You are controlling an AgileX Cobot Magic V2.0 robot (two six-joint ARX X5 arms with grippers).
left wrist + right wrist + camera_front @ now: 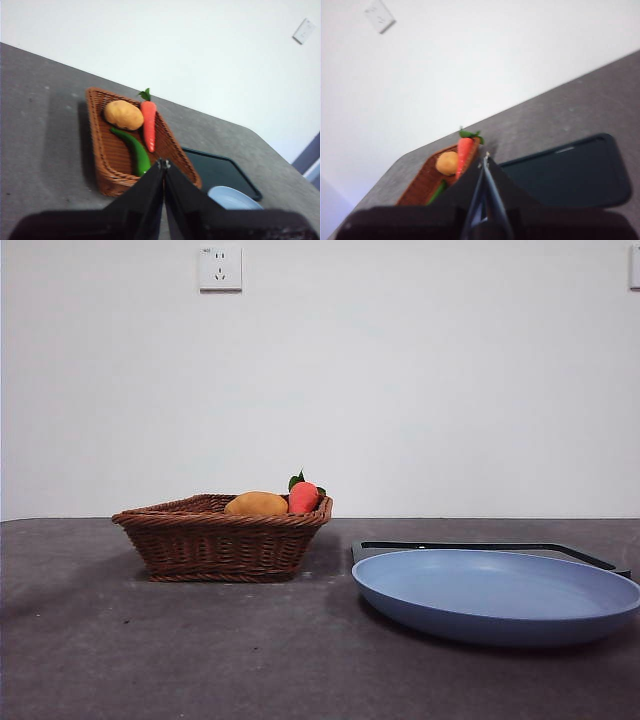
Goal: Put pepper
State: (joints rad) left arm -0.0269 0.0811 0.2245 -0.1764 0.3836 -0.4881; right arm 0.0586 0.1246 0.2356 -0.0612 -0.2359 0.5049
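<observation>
- Down in the wicker basket (107,165) lies the pepper (134,150), dark green and curved, flat on the weave and untouched.
- At its 12 o'clock in the left wrist view sits a rounded yellow-orange vegetable (123,114), and at 1 o'clock a carrot (149,125) with green leaves, just beside it.
- From the front view the pepper is hidden behind the basket wall; only the two neighbours peek above the rim.
- Left pincer (163,165) hangs well back from the basket, jaws pressed together, gripping nothing.
- Right pincer (485,162) also has its jaws closed and empty, held back from the basket.
- Blue plate (495,592) waits at 3 o'clock of the basket in the front view, bare, resting in front of a dark tray (480,546).
- Progress, by my reading: nothing done yet. The pick, the lift and the placing, likely onto that plate, all remain.
- Table (150,650) is grey and matte; behind it a plain white wall with a socket (220,268).
</observation>
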